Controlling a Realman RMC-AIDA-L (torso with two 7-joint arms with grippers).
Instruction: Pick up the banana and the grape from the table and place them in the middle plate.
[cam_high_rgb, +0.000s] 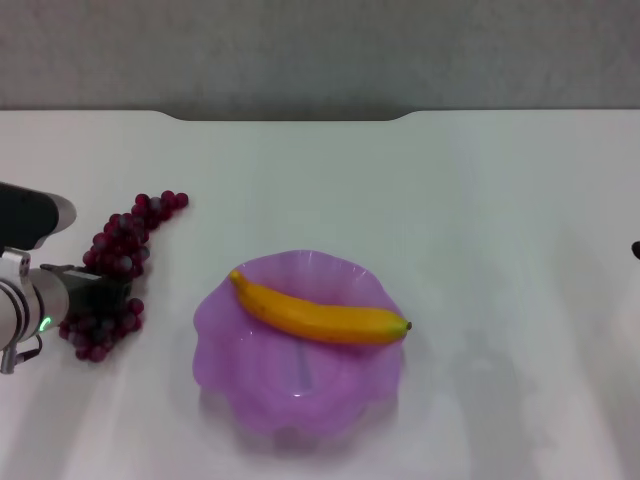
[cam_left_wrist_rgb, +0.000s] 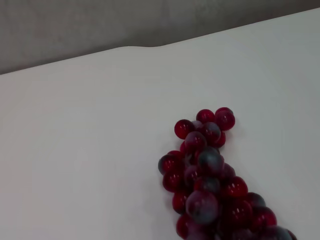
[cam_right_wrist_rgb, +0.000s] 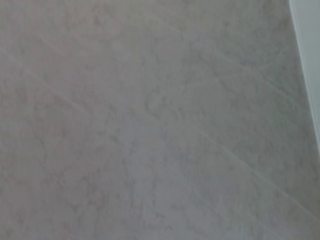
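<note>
The yellow-orange banana (cam_high_rgb: 316, 316) lies across the purple scalloped middle plate (cam_high_rgb: 262, 404) near the table's front centre. The grape (cam_high_rgb: 122, 246), a long dark red bunch, rests on the white table (cam_high_rgb: 480, 200) at the left. My left gripper (cam_high_rgb: 98, 292) reaches in from the left edge and sits over the nearer part of the bunch, covering some berries. In the left wrist view the grape (cam_left_wrist_rgb: 210, 175) fills the near field, with none of that arm's fingers showing. Only a dark speck of the right arm (cam_high_rgb: 636, 250) shows at the right edge.
The table's grey back edge (cam_high_rgb: 290, 116) runs along the far side, with a grey wall behind it. White tabletop lies between the grape and the plate, and to the plate's right. The right wrist view shows a mottled grey surface and a white strip at its upper right edge.
</note>
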